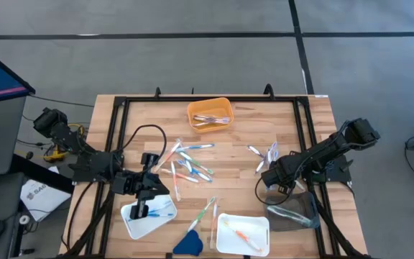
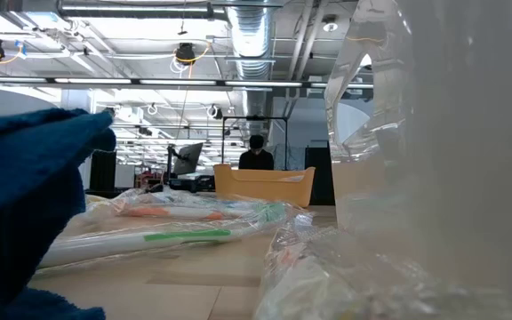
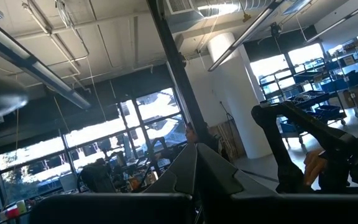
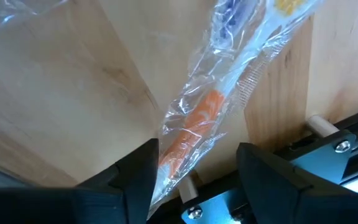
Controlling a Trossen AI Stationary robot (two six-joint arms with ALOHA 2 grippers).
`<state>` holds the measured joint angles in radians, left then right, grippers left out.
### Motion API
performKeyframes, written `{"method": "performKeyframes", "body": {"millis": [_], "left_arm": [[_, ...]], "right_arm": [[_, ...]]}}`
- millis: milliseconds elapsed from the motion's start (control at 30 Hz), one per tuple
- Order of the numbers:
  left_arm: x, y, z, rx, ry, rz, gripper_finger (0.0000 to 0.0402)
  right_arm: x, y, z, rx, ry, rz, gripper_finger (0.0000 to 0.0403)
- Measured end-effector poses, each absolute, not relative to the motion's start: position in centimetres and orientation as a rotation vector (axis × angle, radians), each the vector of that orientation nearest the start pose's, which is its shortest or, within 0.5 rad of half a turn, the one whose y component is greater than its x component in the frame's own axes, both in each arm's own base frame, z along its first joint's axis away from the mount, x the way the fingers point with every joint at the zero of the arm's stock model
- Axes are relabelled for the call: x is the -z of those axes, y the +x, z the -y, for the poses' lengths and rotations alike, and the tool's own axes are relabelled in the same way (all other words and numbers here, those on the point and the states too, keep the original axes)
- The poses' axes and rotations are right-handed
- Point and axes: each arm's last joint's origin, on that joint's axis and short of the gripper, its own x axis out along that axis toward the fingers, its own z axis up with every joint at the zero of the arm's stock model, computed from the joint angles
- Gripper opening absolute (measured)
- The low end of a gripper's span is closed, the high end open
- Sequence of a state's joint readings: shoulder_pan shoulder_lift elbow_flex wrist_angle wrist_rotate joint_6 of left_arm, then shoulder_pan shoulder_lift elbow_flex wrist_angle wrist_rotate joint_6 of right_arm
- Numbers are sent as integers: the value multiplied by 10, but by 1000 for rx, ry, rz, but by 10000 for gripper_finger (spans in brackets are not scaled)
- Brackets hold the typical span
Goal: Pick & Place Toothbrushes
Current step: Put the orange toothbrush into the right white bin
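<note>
Wrapped toothbrushes lie loose on the wooden table, a cluster [image 1: 185,164] in the middle and a few [image 1: 264,155] toward the right. My right gripper [image 1: 270,175] points steeply down over the right group. It is open, its fingers on either side of an orange toothbrush in a clear wrapper [image 4: 191,134] that lies flat on the wood. My left gripper [image 1: 144,203] hovers above the near-left white tray [image 1: 131,223], which holds a blue toothbrush [image 1: 162,213]. It is shut [image 3: 197,180], tipped upward, and nothing shows between its fingers. My right gripper [image 4: 197,177] straddles the orange toothbrush's lower end from above, slanting down. The wrapper's edge [image 4: 165,163] runs close along one finger [image 4: 138,177]. Whether it touches, I cannot tell.
An orange tray [image 1: 209,113] with toothbrushes stands at the far middle. A second white tray [image 1: 243,234] holding an orange toothbrush is at the near edge, and a dark-blue wedge [image 1: 187,244] lies beside it. A clear plastic tray [image 1: 297,212] sits near right. A black frame rail [image 4: 328,149] edges the table.
</note>
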<state>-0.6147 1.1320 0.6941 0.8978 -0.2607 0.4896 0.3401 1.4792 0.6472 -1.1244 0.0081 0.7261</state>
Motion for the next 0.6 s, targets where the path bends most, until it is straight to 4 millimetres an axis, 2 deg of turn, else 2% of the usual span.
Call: {"method": "performKeyframes", "body": {"millis": [600], "left_arm": [[-335, 201, 133, 236, 282, 491, 1]], "right_arm": [[-126, 155, -47, 518, 144, -1848, 145]]}}
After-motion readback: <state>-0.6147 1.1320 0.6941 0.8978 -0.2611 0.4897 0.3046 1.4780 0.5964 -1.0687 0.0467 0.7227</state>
